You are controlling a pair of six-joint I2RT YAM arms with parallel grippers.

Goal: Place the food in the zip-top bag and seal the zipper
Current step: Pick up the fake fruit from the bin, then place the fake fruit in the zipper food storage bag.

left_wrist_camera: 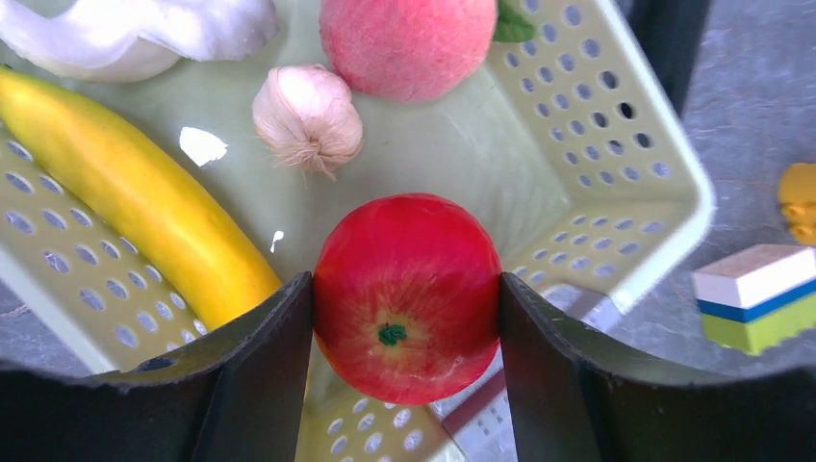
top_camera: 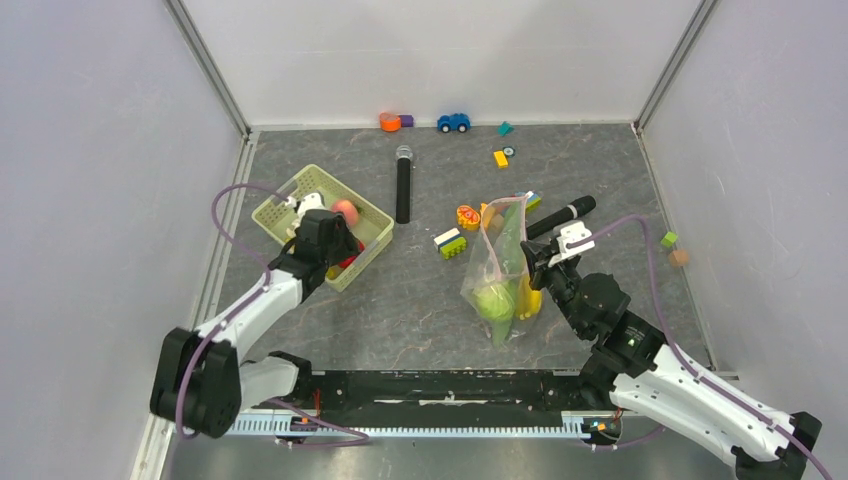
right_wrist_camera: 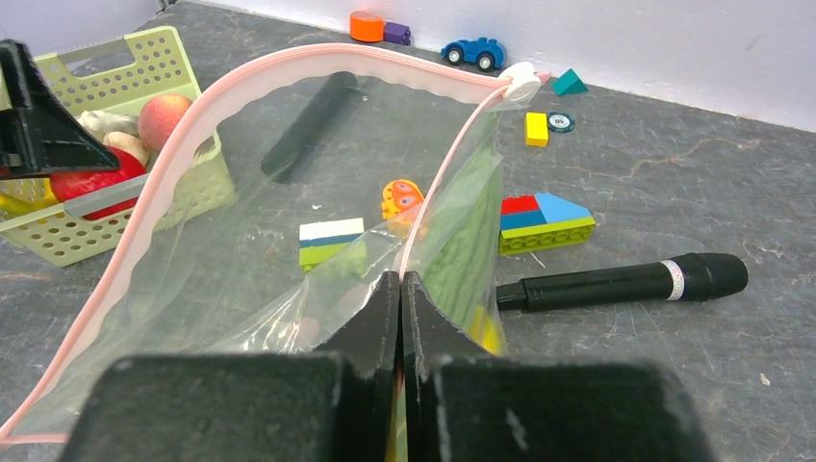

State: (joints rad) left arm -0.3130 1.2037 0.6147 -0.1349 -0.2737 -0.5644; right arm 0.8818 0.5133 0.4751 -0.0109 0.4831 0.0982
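Note:
My left gripper [top_camera: 335, 250] is inside the pale green basket [top_camera: 290, 195], shut on a red tomato [left_wrist_camera: 404, 298] with both fingers touching its sides. A yellow banana [left_wrist_camera: 125, 202], a garlic bulb [left_wrist_camera: 308, 115] and a pinkish fruit [left_wrist_camera: 404, 43] lie in the basket [left_wrist_camera: 597, 144]. My right gripper [right_wrist_camera: 400, 279] is shut on the pink zipper edge [right_wrist_camera: 289, 72] of the clear zip-top bag [top_camera: 497, 255] and holds its mouth open. Inside the bag are a green cabbage [top_camera: 493, 300], a long green vegetable [top_camera: 512, 235] and something yellow [top_camera: 527, 298].
Two black microphones lie on the table, one [top_camera: 403, 185] beside the basket and one [top_camera: 562, 215] behind the bag. Building blocks [top_camera: 451, 243], an orange toy [top_camera: 467, 216], a blue toy car [top_camera: 453, 122] and small pieces are scattered towards the back wall.

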